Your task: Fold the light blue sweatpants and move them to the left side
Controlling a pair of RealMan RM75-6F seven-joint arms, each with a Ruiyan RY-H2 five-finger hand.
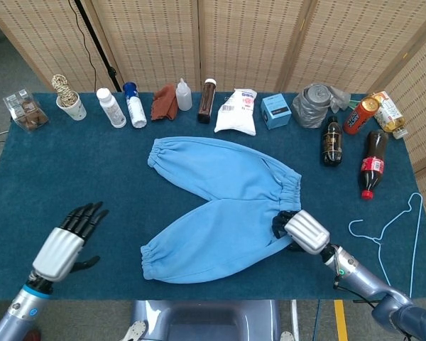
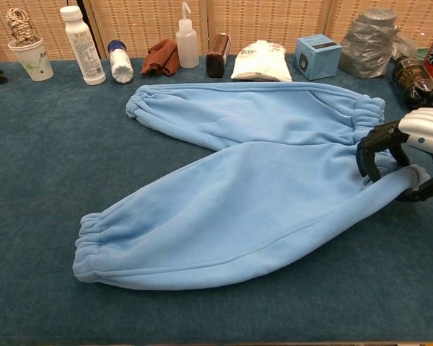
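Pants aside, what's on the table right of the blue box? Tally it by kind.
Bottles: 4
Grey bag: 1
Hanger: 1
Total: 6

each robot hand (image 1: 305,231) has a ribbed silver back, black fingers and a grey-blue forearm.
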